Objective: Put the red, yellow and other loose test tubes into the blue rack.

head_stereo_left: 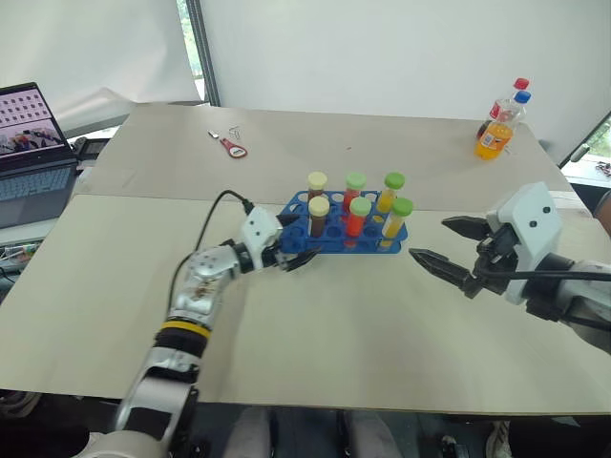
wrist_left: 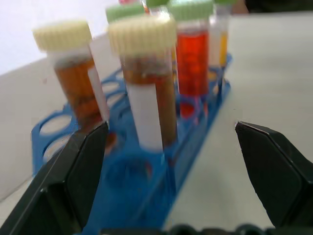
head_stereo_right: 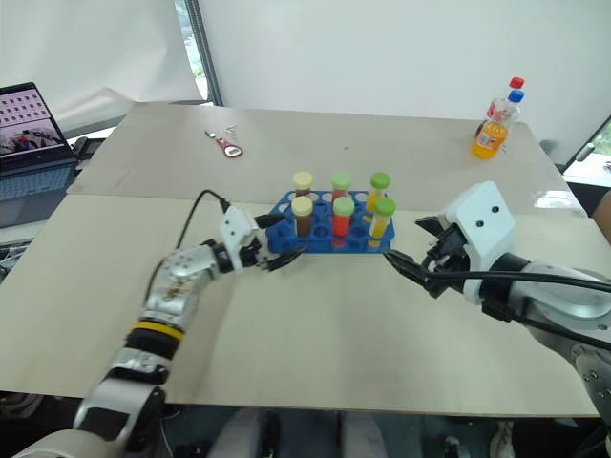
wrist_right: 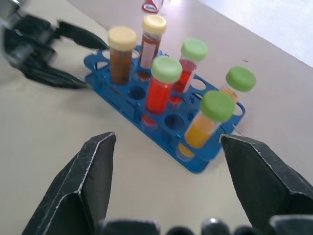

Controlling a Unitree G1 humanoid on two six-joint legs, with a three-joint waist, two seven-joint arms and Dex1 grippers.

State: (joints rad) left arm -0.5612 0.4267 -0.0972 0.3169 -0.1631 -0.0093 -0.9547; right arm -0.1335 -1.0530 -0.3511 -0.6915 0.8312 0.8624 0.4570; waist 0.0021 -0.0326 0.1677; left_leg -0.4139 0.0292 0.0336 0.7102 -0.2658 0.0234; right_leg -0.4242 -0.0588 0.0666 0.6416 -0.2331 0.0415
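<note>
**Inspector:** While both arms sit this close, the risk is a knock. From the head view, the left gripper [head_stereo_left: 291,256] has its jaws apart, empty, at the end of the blue rack [head_stereo_left: 298,206]. A sideways swing there would tip it.

**Assistant:** And the tubes?

**Inspector:** Six stand upright in the rack — clear cylinders, ribbed caps. Left wrist view: the cream-capped brown tube [wrist_left: 144,88] lies between the jaws, just ahead. Right wrist view: the right gripper [wrist_right: 168,183] is spread wide, empty — the green-capped yellow tube [wrist_right: 205,125] is nearest.
</note>
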